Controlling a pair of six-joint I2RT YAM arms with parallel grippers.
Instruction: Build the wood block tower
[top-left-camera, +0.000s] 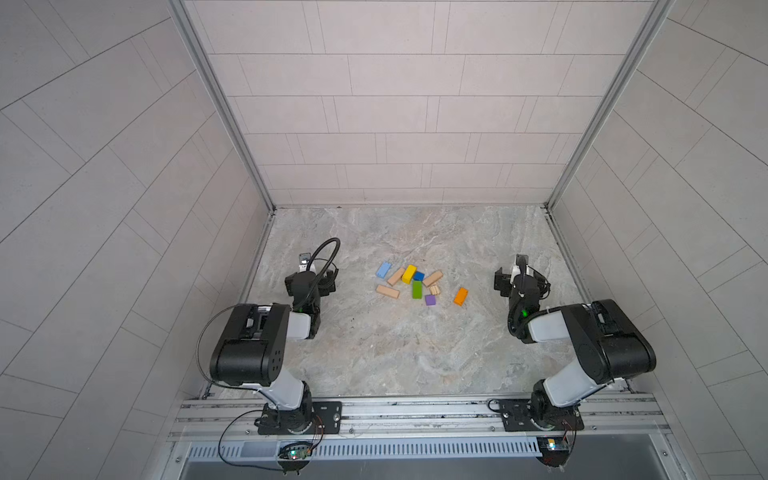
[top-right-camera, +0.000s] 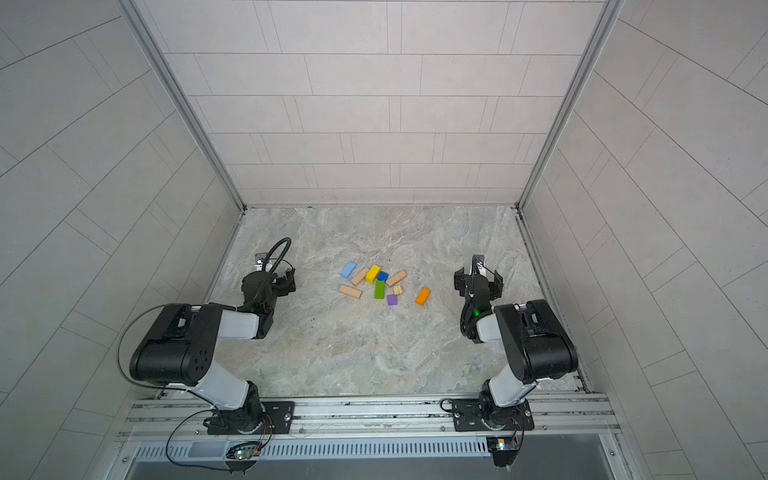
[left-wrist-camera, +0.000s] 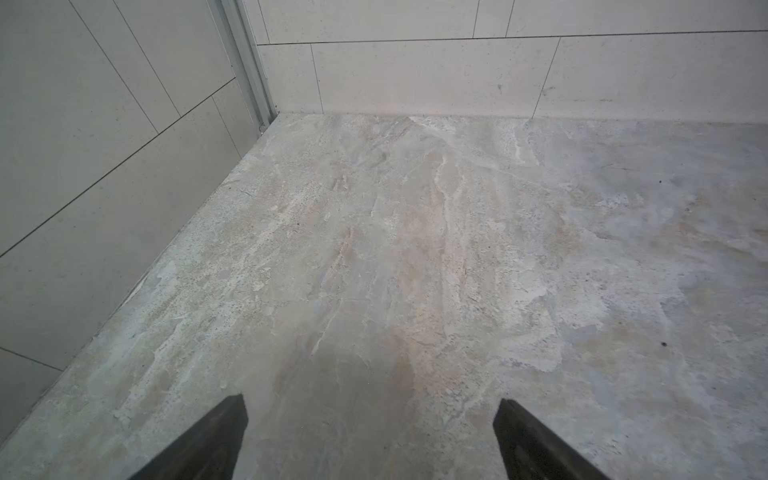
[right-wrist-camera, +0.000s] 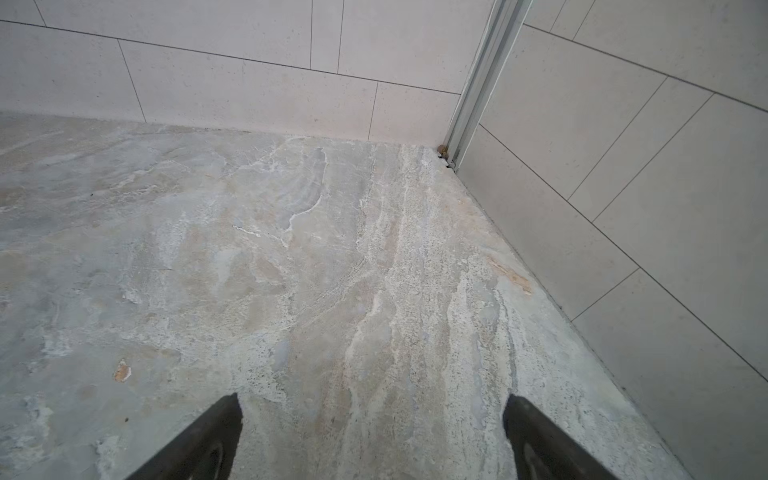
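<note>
Wooden blocks (top-left-camera: 417, 289) are lying scattered between the left gripper (left-wrist-camera: 370, 399) and right gripper (right-wrist-camera: 372, 395), both gaping wide, gripping nothing.

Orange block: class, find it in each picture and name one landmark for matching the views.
In a top view: the orange block lies alone, right of the block cluster.
In a top view: orange block, right of the block cluster.
Left wrist: not in it.
Right wrist: not in it.
Shared landmark: the purple cube, just left of it in both top views.
</note>
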